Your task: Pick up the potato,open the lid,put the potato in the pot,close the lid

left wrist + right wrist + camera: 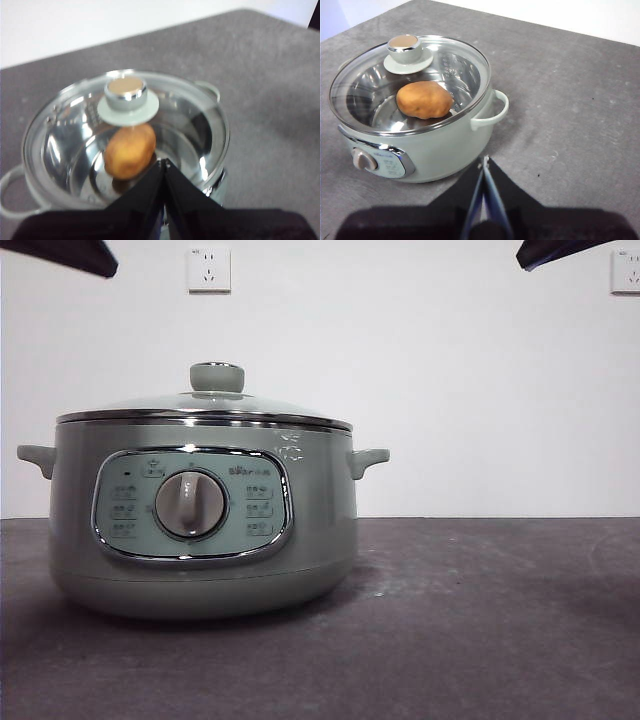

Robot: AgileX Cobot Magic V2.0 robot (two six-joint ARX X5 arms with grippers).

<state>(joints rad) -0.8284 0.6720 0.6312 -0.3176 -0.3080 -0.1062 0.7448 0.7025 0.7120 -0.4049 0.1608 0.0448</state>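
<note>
The sage-green pot stands on the table at the left, dial facing the front camera. Its glass lid sits closed on the rim, green knob on top. Through the glass I see the orange-brown potato lying on the pot's steel floor. My left gripper hangs above the lid, shut and holding nothing. My right gripper is shut and empty, raised off to the side of the pot by one side handle.
Dark grey felt covers the table. A white wall with two power sockets stands behind. Both arms show only as black tips at the top corners of the front view.
</note>
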